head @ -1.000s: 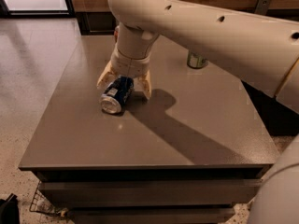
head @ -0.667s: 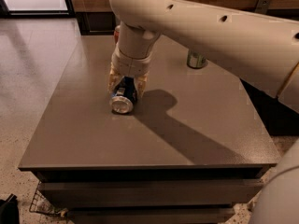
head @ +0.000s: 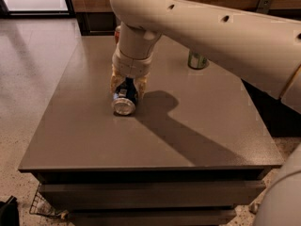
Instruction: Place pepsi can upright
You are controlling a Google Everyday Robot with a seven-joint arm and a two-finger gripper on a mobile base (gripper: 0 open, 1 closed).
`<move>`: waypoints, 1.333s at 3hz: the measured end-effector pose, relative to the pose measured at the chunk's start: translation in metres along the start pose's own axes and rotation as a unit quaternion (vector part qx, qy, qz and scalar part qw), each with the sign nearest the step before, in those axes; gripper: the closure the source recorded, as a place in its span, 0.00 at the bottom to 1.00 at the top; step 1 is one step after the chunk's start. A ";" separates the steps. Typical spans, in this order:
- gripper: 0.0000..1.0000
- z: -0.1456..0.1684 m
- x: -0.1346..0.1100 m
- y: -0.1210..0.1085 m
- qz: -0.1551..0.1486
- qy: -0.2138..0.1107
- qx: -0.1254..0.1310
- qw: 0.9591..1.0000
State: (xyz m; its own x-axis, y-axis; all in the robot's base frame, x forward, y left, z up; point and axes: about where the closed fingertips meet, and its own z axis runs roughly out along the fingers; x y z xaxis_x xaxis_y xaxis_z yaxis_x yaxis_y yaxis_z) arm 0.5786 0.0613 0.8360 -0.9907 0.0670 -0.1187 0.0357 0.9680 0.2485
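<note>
The pepsi can (head: 124, 100) is dark blue with a silver end. It lies on its side on the grey table (head: 94, 135), silver end toward the camera. My gripper (head: 128, 86) comes down from above on the cream arm. Its fingers (head: 114, 83) are closed around the sides of the can's body. The can's far end is hidden behind the gripper.
A green can (head: 198, 60) stands upright at the back of the table, partly behind the arm. A red can (head: 117, 31) shows just behind the wrist at the back left. The arm crosses the right half of the view. The table's left edge drops to a tiled floor.
The fingers were spread wide around the can one second ago and have closed onto its sides. The can has shifted slightly and now points its silver end straight at the camera.
</note>
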 end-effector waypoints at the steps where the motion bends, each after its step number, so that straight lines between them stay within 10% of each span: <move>1: 1.00 0.000 0.000 0.000 0.000 0.000 0.000 1.000; 3: 1.00 -0.024 -0.019 -0.016 -0.002 -0.067 -0.036 0.997; 4: 1.00 -0.061 -0.045 -0.043 -0.014 -0.165 -0.104 0.981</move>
State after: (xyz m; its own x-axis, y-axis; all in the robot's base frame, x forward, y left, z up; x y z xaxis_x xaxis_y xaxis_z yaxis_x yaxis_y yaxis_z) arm 0.6139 0.0016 0.8889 -0.8928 0.1498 -0.4249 -0.0516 0.9029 0.4267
